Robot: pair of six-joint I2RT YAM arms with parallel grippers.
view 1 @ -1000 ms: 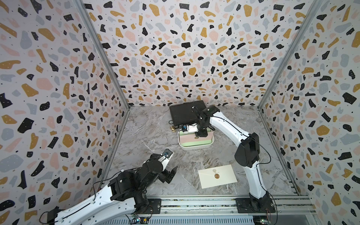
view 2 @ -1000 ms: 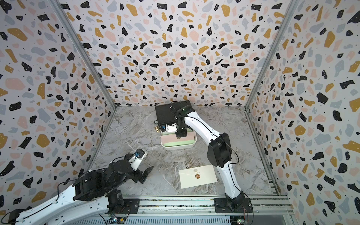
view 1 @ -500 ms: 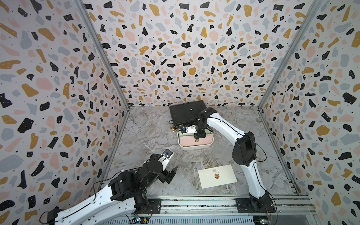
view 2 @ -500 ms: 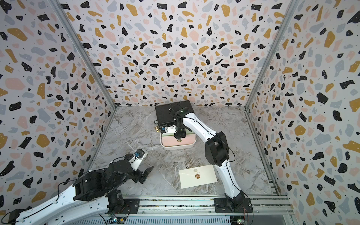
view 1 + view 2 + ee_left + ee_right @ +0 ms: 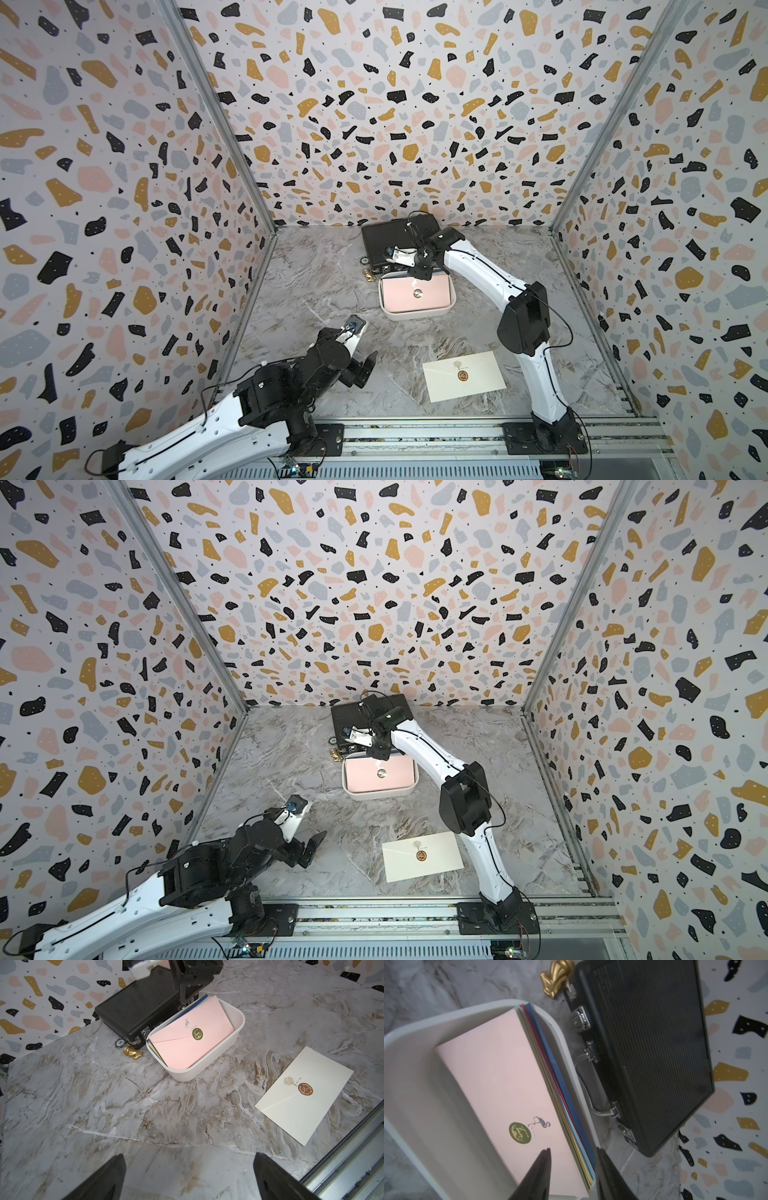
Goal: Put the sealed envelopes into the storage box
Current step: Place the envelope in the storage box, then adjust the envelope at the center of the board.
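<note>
Right claw (image 5: 573,1149) is hanging parted above the storage box (image 5: 207,1068), gripping nothing; left claw (image 5: 189,1155) is gaping wide, empty. Pink envelope (image 5: 187,1049) is topping the stack inside. Cream envelope (image 5: 305,1109) is lying flat on the surface (image 5: 124,1105), well apart from the box. Likely light, thin, bendy, slick; pinching one long edge is probably working best, avoiding the seal.

Both top views sit high at the front, staring down and in toward the back wall (image 5: 395,124), whole cell in frame, storage box (image 5: 415,314) mid-floor. Left wrist camera hangs back, low, looking across at that box (image 5: 207,1068) and the black briefcase (image 5: 141,1007). Right wrist camera's tight over the same pair, so that's the shared ground.
</note>
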